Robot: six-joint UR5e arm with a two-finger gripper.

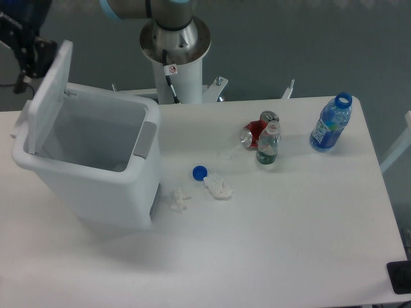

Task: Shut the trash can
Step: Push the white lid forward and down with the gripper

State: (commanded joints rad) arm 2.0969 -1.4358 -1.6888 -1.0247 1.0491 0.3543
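The trash can is a large white bin standing on the left of the table. Its white lid is raised and stands nearly upright along the bin's left side, so the inside is open to view. A grey latch sits on the bin's right rim. My gripper is a dark shape at the top left, just behind the lid's upper edge. Its fingers are partly hidden by the lid and the frame edge, so I cannot tell whether they are open or shut.
A blue cap and two crumpled white scraps lie right of the bin. A crushed red can, a small clear bottle and an open blue bottle stand further right. The arm's base is behind the table.
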